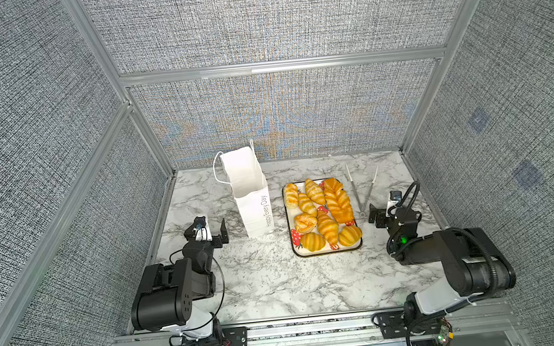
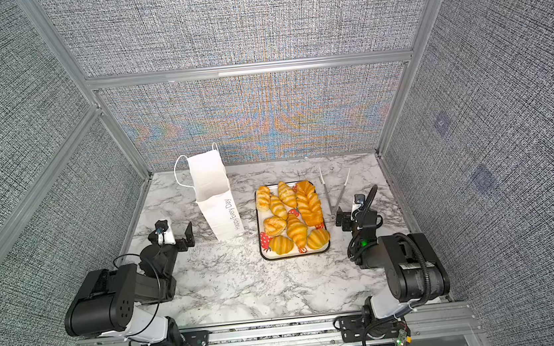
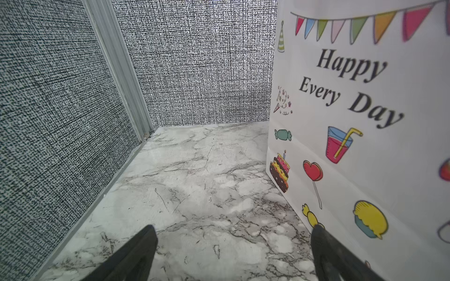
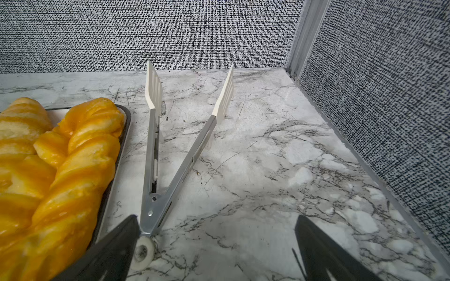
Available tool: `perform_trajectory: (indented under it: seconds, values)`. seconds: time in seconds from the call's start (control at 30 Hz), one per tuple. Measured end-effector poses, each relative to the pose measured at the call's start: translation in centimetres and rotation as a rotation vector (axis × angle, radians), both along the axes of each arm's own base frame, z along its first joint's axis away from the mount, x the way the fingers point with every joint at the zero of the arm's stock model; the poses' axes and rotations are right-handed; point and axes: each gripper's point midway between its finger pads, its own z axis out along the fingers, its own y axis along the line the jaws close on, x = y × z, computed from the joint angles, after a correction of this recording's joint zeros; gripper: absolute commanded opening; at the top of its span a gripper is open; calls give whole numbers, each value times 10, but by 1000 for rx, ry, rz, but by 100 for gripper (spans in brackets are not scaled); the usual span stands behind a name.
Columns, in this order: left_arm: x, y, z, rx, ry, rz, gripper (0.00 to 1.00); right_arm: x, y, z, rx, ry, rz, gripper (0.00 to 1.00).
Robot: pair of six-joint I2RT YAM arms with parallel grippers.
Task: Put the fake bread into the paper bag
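Observation:
Several pieces of fake bread [image 1: 321, 211] fill a strawberry-print tray [image 1: 328, 251] at mid-table in both top views: croissants, round buns and a long braided loaf [image 2: 309, 202]. The loaf [image 4: 73, 158] also shows in the right wrist view. The white paper bag [image 1: 252, 197] [image 2: 218, 203] stands upright left of the tray, mouth open at the top. Its printed "Happy Every Day" side [image 3: 365, 121] faces my left gripper [image 3: 233, 228] [image 1: 206, 226], which is open and empty just left of the bag. My right gripper [image 4: 217, 219] [image 1: 388, 209] is open and empty right of the tray.
Metal tongs [image 4: 170, 175] [image 1: 362, 190] with white tips lie spread open on the marble table [image 1: 279, 284] between the tray and the right wall. Their hinge end is beside one right finger [image 4: 117, 243]. Grey panel walls close in the left, back and right sides.

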Motion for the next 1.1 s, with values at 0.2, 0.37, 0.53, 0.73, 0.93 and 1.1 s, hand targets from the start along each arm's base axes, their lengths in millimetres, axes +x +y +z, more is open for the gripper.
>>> perform_trajectory:
  seconds: [0.2, 0.37, 0.53, 0.73, 0.93, 1.1]
  values:
    - [0, 0, 0, 0, 0, 0, 99, 0, 0, 0, 0, 0, 0, 99]
    - [0, 0, 0, 0, 0, 0, 99, 0, 0, 0, 0, 0, 0, 99]
    - [0, 0, 0, 0, 0, 0, 99, 1, 0, 0, 2, 1, 2, 99]
    - [0, 0, 0, 0, 0, 0, 99, 2, -3, 1, 9, -1, 6, 99]
    - [0, 0, 0, 0, 0, 1, 99, 3, -1, 2, 13, -2, 19, 99]
    - [-2, 2, 0, 1, -1, 14, 99, -6, 0, -2, 12, -2, 17, 99]
